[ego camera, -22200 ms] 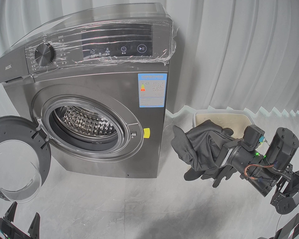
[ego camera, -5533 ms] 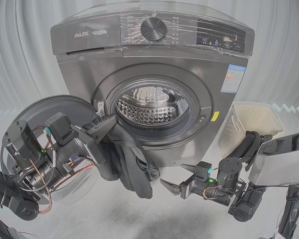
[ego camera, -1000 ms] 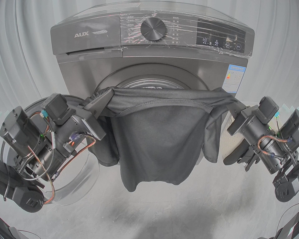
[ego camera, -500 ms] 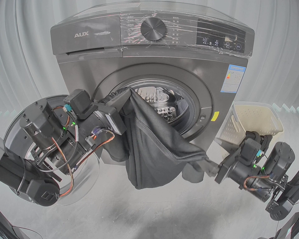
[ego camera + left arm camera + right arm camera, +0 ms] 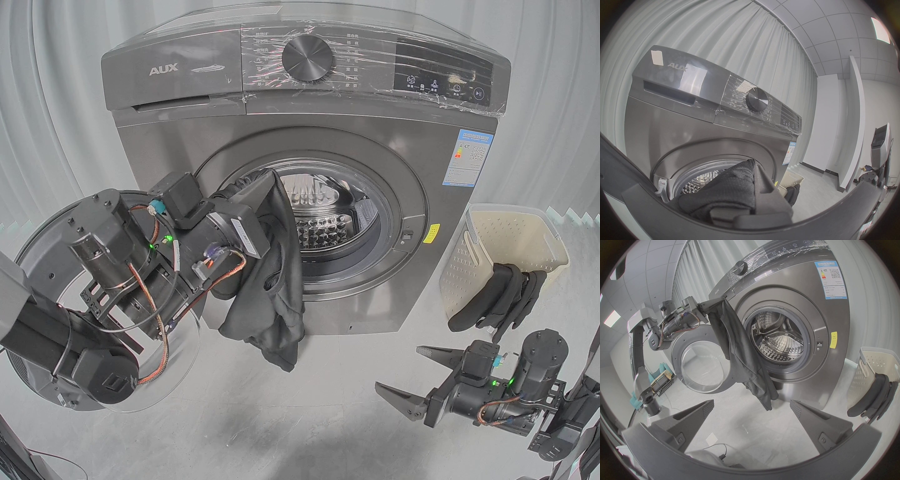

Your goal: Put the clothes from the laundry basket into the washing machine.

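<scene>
Holding up a dark piece of clothing [image 5: 275,294] with the left gripper [image 5: 267,180] — fingers pinched shut on the top of it, right at the left edge of the round opening of the washing machine [image 5: 181,137]. Not inside yet. Hanging down in a long bunch over the front of the machine, past the bottom of the opening, clear of the floor [image 5: 300,431] as far as can be told.

No clothes to be seen in the shiny drum [image 5: 325,219]. Door [image 5: 37,250] swung wide open, off to the left side, behind the left arm.

Holding nothing with the right gripper [image 5: 409,374] — fingers spread wide apart, held in the air well above the floor, close in front of the laundry basket [image 5: 456,275] and well apart from the hanging piece.

More dark clothes [image 5: 494,300] draped over the front edge of the laundry basket, just beside the machine on its right. Hard to tell how many pieces in that bunch.

Judging from all this: not even halfway. One piece brought to the opening but not dropped in, and at least one more waiting at the basket. Left to do, most likely: push the held piece into the drum, open the fingers, pull back, then fetch the rest from the basket and put it in too.
</scene>
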You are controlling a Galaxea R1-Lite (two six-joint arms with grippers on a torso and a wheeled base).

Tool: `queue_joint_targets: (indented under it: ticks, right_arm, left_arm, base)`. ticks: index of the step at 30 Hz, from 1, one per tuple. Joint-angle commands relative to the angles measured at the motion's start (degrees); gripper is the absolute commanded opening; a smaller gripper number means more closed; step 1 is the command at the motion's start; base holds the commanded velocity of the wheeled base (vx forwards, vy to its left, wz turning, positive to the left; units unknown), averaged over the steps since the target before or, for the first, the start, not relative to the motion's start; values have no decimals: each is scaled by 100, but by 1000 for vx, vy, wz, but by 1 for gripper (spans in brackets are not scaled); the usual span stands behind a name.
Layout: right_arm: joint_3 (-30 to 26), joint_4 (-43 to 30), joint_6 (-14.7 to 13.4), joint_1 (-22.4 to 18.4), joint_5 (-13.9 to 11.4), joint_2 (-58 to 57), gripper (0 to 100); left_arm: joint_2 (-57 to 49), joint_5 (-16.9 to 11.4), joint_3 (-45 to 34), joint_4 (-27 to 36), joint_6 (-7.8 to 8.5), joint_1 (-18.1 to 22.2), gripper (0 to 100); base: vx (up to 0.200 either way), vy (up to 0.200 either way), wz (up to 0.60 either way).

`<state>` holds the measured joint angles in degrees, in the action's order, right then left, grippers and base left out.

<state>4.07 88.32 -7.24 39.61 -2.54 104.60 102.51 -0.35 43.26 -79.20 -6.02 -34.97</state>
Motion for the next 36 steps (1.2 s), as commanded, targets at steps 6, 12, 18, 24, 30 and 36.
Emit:
queue_joint_targets:
  ticks: [6, 12, 18, 24, 30, 36]
  right_arm:
    - [1430, 1, 21, -542, 43, 1133, 100]
    - [2230, 1, 56, -691, 43, 1784, 100]
    - [3117, -69, 91, -902, 60, 2285, 100]
    - [3803, -395, 100, -999, 51, 2575, 100]
    - [4216, -781, 100, -621, 51, 2627, 100]
    - [4233, -799, 100, -261, 51, 2645, 100]
  left_arm:
    - [-12, -26, 7, -16, 13, -168, 0]
    - [-21, -61, -11, -16, 22, -185, 0]
    - [-29, -79, 7, -16, 22, -185, 0]
    - [-21, -88, 15, -8, 31, -220, 0]
    - [15, -88, 15, -16, 31, -264, 0]
    - [6, -88, 15, -16, 31, -264, 0]
  base:
    - [0, 0, 0]
    - [0, 0, 0]
    - [0, 0, 0]
    - [0, 0, 0]
    - [0, 0, 0]
    - [0, 0, 0]
